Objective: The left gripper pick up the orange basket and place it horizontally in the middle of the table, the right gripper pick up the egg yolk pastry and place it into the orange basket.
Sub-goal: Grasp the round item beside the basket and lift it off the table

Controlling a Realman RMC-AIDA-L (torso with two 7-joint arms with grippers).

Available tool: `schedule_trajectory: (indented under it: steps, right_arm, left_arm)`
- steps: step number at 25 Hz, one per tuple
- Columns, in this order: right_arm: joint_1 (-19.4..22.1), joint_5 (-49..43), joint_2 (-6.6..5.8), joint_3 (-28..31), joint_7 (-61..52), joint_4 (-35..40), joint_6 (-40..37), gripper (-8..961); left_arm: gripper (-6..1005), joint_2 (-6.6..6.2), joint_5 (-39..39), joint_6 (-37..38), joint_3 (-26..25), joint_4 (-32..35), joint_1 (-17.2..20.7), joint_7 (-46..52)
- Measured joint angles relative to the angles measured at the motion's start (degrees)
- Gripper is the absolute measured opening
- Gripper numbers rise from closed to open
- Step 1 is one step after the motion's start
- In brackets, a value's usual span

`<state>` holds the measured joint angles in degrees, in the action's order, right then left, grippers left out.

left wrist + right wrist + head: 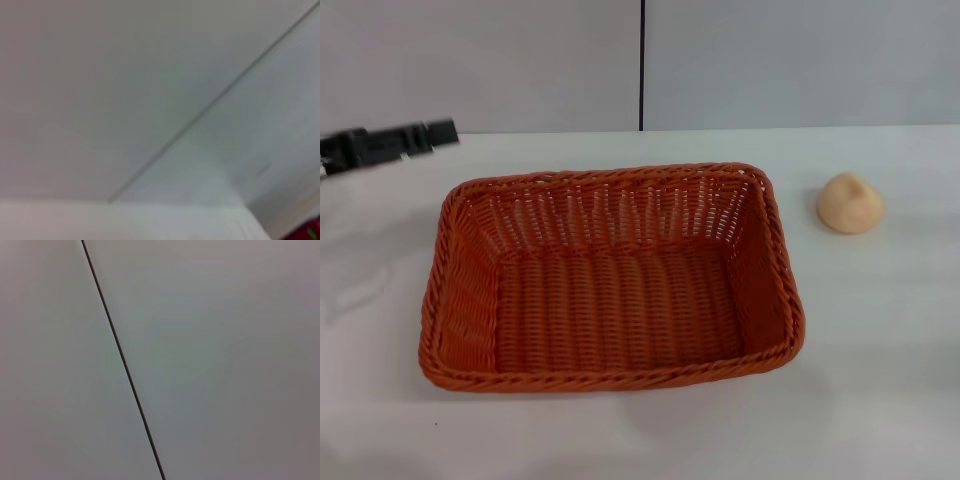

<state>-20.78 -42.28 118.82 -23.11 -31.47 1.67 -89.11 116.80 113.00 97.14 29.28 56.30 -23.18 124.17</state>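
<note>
The orange basket (610,280) lies lengthwise across the middle of the white table (880,380), empty inside. To its right, apart from the rim, sits the pale round egg yolk pastry (851,204). My left gripper (390,143) shows as a black claw at the far left edge of the head view, above the table and clear of the basket's left back corner, holding nothing. The right gripper is out of view. Both wrist views show mostly grey wall panels.
A grey wall with a dark vertical seam (642,65) stands behind the table. Bare white tabletop lies in front of the basket and around the pastry.
</note>
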Motion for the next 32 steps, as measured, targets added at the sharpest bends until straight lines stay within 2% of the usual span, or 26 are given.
schedule_trajectory:
  steps: [4, 5, 7, 9, 10, 12, 13, 14, 16, 17, 18, 19, 20, 21, 22, 23, 24, 28, 31, 32]
  right_arm:
    - [0.16, -0.04, 0.00, -0.12, -0.02, 0.00, 0.00, 638]
    - [0.18, -0.15, -0.01, -0.28, -0.02, 0.00, 0.00, 638]
    - [0.23, -1.15, -0.09, -0.75, -0.18, 0.20, 0.00, 637]
    - [0.42, -3.56, -0.20, -0.95, -1.55, 1.49, -0.02, 637]
    - [0.62, -5.39, -0.22, -0.97, -2.86, 2.71, -0.07, 637]
    - [1.68, -12.37, -0.25, -0.97, -10.84, 8.77, -0.67, 637]
    - [1.68, -12.37, -0.25, -0.97, -10.84, 8.77, -0.67, 637]
    - [2.10, -15.91, -0.28, -0.97, -15.70, 12.40, -0.78, 637]
    - [2.53, -21.72, -0.57, -0.97, -23.90, 18.38, -0.86, 637]
    - [2.55, -29.03, -1.56, -0.96, -33.77, 24.84, -0.83, 637]
    - [2.55, -29.03, -1.56, -0.96, -33.77, 24.84, -0.83, 637]
    - [2.22, -33.39, -2.42, -0.97, -39.58, 28.38, -0.79, 637]
    - [1.86, -36.47, -3.04, -0.96, -43.55, 30.53, -0.77, 638]
    - [1.02, -40.24, -3.98, -0.84, -48.47, 33.33, -0.79, 638]
    - [-1.07, -47.95, -5.76, -0.30, -57.56, 38.44, -0.74, 638]
    - [-1.07, -47.95, -5.76, -0.30, -57.56, 38.44, -0.74, 638]
    - [-2.28, -51.28, -6.44, -0.06, -61.01, 40.56, -0.74, 638]
    - [-8.64, -70.50, -9.10, 0.19, -78.26, 51.95, -1.14, 637]
    - [-14.07, -82.83, -10.47, -0.63, -86.62, 55.87, -2.05, 637]
    - [-17.96, -90.03, -11.35, -2.10, -89.70, 55.99, -2.26, 638]
  left_arm:
    - [753, -0.51, -1.19, -0.57, -1.43, -1.58, -0.16, -1.98]
    - [753, -1.07, -3.59, -1.34, -2.58, -3.96, -0.28, -4.70]
    - [752, -1.01, -7.45, -1.64, -2.94, -5.25, -0.03, -8.38]
    - [752, -1.01, -7.45, -1.64, -2.94, -5.25, -0.03, -8.38]
    - [752, -1.01, -7.45, -1.64, -2.94, -5.25, -0.03, -8.38]
    - [752, 0.10, -15.21, -1.26, -3.52, -6.54, 0.78, -16.65]
    - [752, 0.10, -15.21, -1.26, -3.52, -6.54, 0.78, -16.65]
    - [752, 0.56, -17.63, -0.78, -3.55, -6.93, 0.90, -19.59]
    - [752, 0.56, -17.63, -0.78, -3.55, -6.93, 0.90, -19.59]
    - [753, 0.56, -17.63, -0.78, -3.55, -6.93, 0.90, -19.59]
    - [753, 0.56, -17.63, -0.78, -3.55, -6.93, 0.90, -19.59]
    - [753, 1.18, -26.74, 1.65, -3.30, -14.02, 1.05, -32.87]
    - [752, 1.14, -29.86, 3.25, -3.28, -17.40, 1.04, -38.36]
    - [751, 1.14, -29.86, 3.25, -3.28, -17.40, 1.04, -38.36]
    - [750, 1.15, -31.89, 4.30, -3.31, -19.62, 1.04, -42.47]
    - [749, 1.22, -34.46, 5.67, -3.31, -22.52, 1.08, -48.37]
    - [748, 1.22, -35.24, 6.12, -3.30, -23.53, 1.08, -50.07]
    - [743, 1.16, -38.06, 8.33, -3.40, -28.13, 1.08, -58.11]
    - [741, 1.24, -38.88, 9.33, -3.54, -29.24, 1.14, -60.30]
    - [741, 1.25, -39.09, 9.73, -3.51, -30.02, 1.16, -60.78]
